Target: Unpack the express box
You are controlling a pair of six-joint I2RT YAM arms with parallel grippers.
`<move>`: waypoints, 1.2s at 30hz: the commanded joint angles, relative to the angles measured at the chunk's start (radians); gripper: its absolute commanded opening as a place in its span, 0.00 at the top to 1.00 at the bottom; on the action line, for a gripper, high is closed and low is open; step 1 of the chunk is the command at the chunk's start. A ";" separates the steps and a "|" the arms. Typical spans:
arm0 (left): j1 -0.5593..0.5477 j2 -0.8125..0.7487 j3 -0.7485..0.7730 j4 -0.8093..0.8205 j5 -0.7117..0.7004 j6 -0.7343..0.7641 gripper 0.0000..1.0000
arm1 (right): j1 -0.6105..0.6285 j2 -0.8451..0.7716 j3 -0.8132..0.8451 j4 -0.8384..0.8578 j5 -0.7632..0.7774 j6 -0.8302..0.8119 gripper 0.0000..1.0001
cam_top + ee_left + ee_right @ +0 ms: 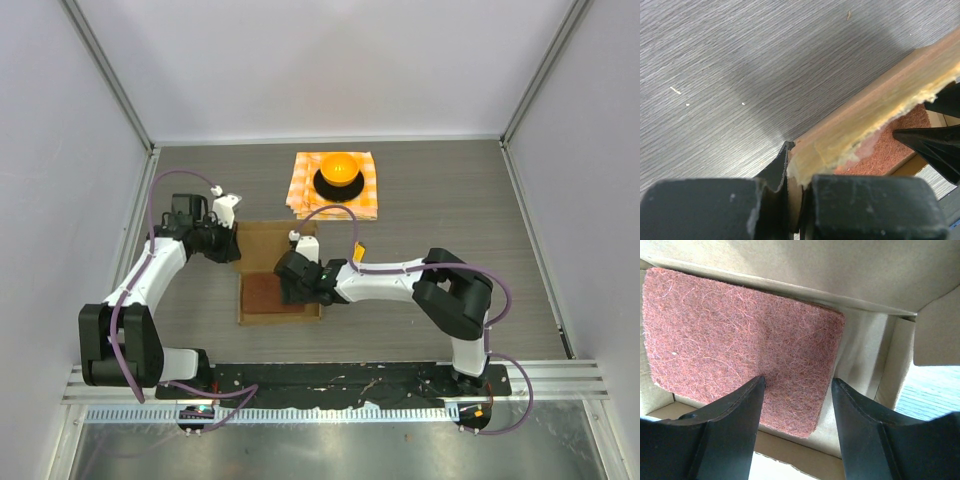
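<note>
The express box (258, 238) lies open left of the table's centre, a flat brown cardboard mailer. Inside it rests a reddish-brown fibrous slab (262, 294). My left gripper (230, 243) is shut on the box's left edge; in the left wrist view its jaws (799, 197) pinch the torn cardboard rim (875, 100). My right gripper (298, 284) hovers inside the box, open. In the right wrist view its fingers (797, 381) straddle the near right corner of the slab (730, 330) without gripping it. The box wall (865, 352) stands just beyond.
Behind the box, an orange-checkered cloth (303, 196) carries a round orange object on a black base (339, 170). Enclosure walls stand left, right and at the back. A metal rail (330, 385) runs along the near edge.
</note>
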 commanded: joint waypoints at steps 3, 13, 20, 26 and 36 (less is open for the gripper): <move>0.004 -0.012 0.006 0.003 0.069 0.014 1.00 | -0.001 0.062 -0.080 0.020 0.020 -0.012 0.38; 0.004 -0.001 0.029 -0.024 0.074 0.032 1.00 | -0.012 0.020 -0.195 0.285 -0.009 0.030 0.95; 0.004 -0.009 0.025 -0.018 0.048 0.043 1.00 | -0.012 -0.139 -0.249 0.369 0.012 -0.051 0.99; 0.004 -0.004 0.011 0.020 -0.008 0.058 1.00 | -0.012 -0.253 -0.220 0.354 0.045 -0.122 0.99; 0.004 0.019 0.011 0.059 -0.077 0.081 1.00 | -0.028 -0.437 -0.237 0.138 0.126 -0.155 0.99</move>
